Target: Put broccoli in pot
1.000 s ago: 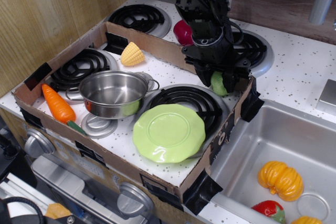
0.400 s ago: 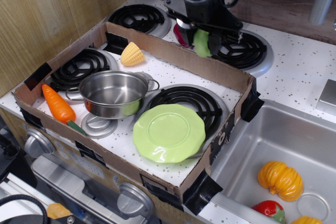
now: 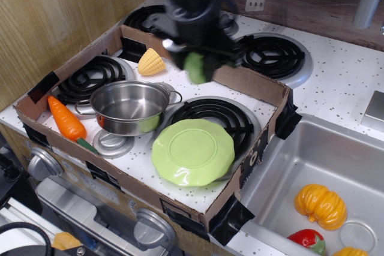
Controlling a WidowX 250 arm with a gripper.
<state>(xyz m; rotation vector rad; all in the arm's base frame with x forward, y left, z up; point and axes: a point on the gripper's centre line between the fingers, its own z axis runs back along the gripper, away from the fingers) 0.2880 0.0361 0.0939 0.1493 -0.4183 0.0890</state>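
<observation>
The gripper point(image 3: 197, 67) is pinching the broccoli point(image 3: 195, 68) up in the air, and the pot point(image 3: 129, 107) sits lower, to the left and nearer, so that's the way to go

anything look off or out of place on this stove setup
Nothing is spilled or broken. Two oddities: a taped cardboard frame walls off the front burners, and toy vegetables lie in the sink, including an orange pumpkin. The pot stands upright and empty, while the gripper holds the broccoli above the stovetop.
</observation>
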